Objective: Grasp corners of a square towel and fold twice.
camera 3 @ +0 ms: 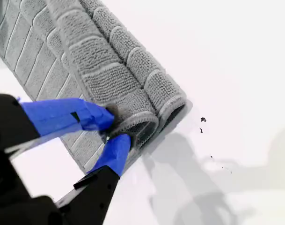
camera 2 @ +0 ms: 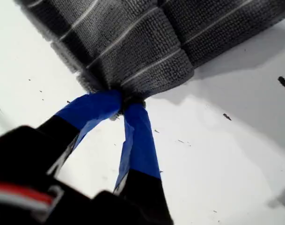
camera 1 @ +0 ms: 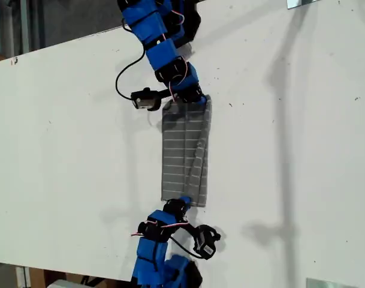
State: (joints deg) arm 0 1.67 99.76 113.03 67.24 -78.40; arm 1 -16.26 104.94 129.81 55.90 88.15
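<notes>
Exterior view first: the grey cloth towel with thin white stripes [camera 1: 183,150] is seen lying as a long narrow strip near the middle of the white counter [camera 1: 62,150], so one fold looks to be in already. A loose diagonal ridge is visible running along the strip. A blue-and-black arm [camera 1: 164,54] is parked at one short end of the towel and another arm [camera 1: 161,231] at the opposite short end. Which is which can't be settled from the wrist views, tbh.

In the first wrist view, the first tool [camera 2: 121,105] is clenched on a bunched corner [camera 2: 133,86] of the towel, blue tips pinched right together with pile between them. In the second wrist view, the second tool [camera 3: 115,129] is likewise clamped on the towel, at a hemmed corner [camera 3: 140,124] where two rolled layers are stacked.

For the second fold to come out clean, probably:
- both layers should be kept inside each pinch, or the lower one gets left behind
- the held long edge should be lifted just clear of the counter, then carried straight across the towel to the opposite long edge
- the ridge should be pulled out with light tension first
- edges should be lined up before anything is let go
</notes>
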